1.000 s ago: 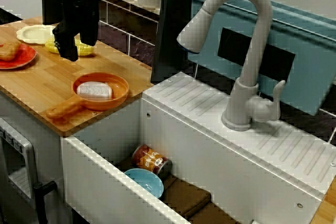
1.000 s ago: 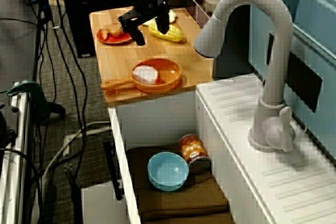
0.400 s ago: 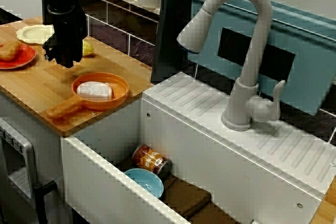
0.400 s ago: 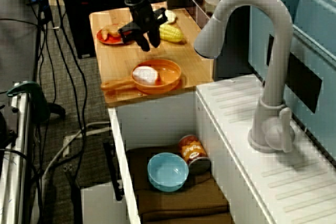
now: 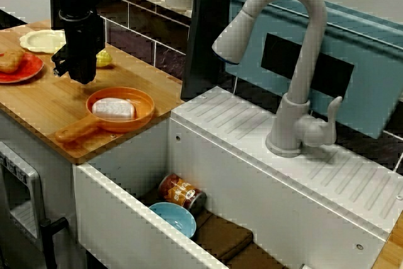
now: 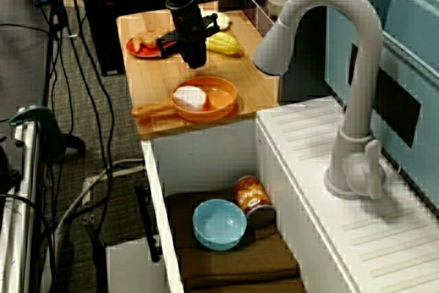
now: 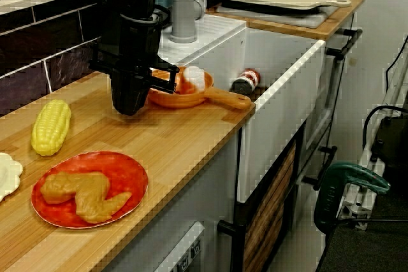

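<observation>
My black gripper point(image 5: 82, 77) hangs low over the wooden counter point(image 5: 44, 102), just behind the orange pan point(image 5: 140, 116). In the view from above the sink, the gripper point(image 6: 195, 62) is between the pan point(image 6: 221, 101) and the red plate point(image 6: 145, 50). A white block point(image 5: 114, 108) lies in the pan. In the view along the counter, the gripper point(image 7: 129, 107) shows as one dark block, its jaws hidden by the angle. Nothing shows in its grasp. A yellow corn cob point(image 7: 51, 125) lies behind it.
The red plate point(image 7: 131, 170) carries a brown chicken piece point(image 7: 83, 192), with a pale plate point(image 5: 41, 40) beside it. A white sink point(image 5: 208, 155) holds a can point(image 5: 181, 191), a blue bowl point(image 5: 172, 217) and a brown cloth point(image 5: 223, 237). A grey faucet point(image 5: 296, 61) stands behind.
The gripper has closed its fingers and shifted from in front of the corn toward the counter spot behind the pan. Its spread fingers no longer show apart.
</observation>
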Available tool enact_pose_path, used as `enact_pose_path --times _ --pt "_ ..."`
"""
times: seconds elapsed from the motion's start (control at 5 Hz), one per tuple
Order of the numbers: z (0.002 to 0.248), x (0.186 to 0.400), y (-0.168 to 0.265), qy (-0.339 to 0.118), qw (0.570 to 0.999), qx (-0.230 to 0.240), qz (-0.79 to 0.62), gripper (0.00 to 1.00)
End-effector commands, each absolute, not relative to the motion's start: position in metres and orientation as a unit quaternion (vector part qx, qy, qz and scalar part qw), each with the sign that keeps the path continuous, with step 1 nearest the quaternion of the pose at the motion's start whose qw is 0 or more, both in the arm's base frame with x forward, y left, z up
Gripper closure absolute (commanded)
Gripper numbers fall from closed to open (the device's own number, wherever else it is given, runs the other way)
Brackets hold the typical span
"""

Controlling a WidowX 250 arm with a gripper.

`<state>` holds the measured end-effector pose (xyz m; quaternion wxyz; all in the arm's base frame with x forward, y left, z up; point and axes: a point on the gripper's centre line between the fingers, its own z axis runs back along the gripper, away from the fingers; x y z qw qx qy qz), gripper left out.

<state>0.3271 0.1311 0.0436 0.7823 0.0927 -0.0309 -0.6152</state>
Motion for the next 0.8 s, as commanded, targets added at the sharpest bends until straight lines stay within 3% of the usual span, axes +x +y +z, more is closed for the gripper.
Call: enact_pose_path --times 0.0,0.4,0.6 --pt "0.061 0.324 0.12 -0.039 0.766 0.101 -0.633 1.0" --pt "0.046 0.318 0.097 -0.034 0.77 0.086 -0.631 1.0" --pt "0.05 0.325 0.086 -0.044 0.787 0.044 -0.614 1.0"
